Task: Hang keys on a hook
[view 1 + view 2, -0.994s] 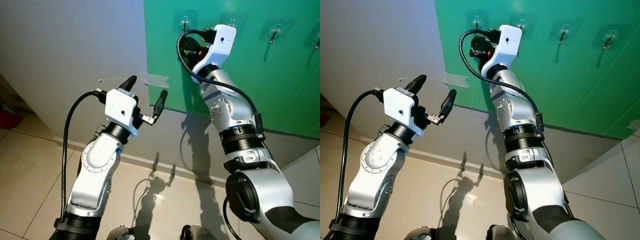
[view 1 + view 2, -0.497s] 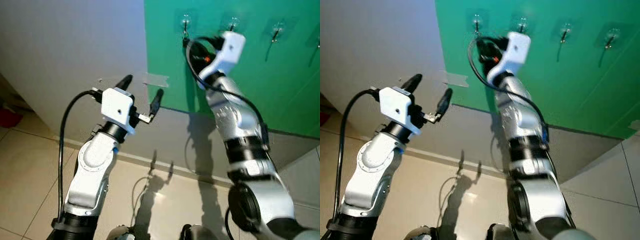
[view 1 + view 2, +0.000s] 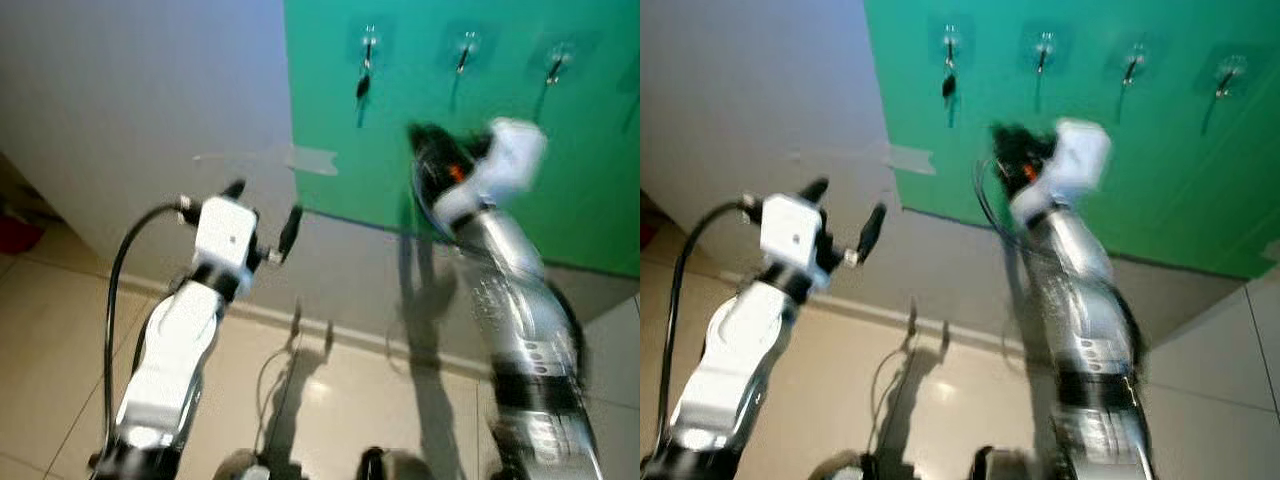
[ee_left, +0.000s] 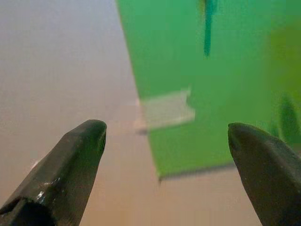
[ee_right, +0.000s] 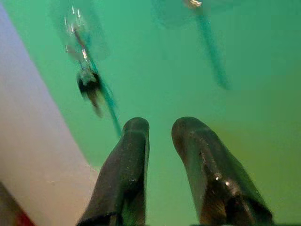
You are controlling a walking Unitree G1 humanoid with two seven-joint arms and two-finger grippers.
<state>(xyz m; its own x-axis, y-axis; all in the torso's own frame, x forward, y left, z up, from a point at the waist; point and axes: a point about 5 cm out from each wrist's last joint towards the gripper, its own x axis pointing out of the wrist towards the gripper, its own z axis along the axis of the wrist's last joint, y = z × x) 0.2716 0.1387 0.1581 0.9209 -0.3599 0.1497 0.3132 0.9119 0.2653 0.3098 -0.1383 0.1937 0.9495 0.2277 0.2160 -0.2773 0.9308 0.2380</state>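
A small dark bunch of keys [image 3: 362, 85] hangs from the leftmost clear hook [image 3: 369, 40] on the green panel [image 3: 580, 160]. The right wrist view shows the same keys [image 5: 89, 84] dangling under the hook, well apart from the fingers. My right gripper [image 3: 422, 138] is blurred, below and to the right of that hook. It is open by a narrow gap and holds nothing [image 5: 160, 126]. My left gripper [image 3: 264, 206] is raised before the grey wall, wide open and empty.
Three more bare hooks [image 3: 466, 45] run to the right along the green panel. A strip of clear tape [image 3: 312, 159] holds the panel's left edge to the grey wall [image 3: 150, 100]. Beige tiled floor [image 3: 50, 330] lies below, and a red object [image 3: 14, 236] sits at far left.
My right gripper has drawn back down and to the right from the leftmost hook, and the keys now hang there alone. The left arm has sunk a little.
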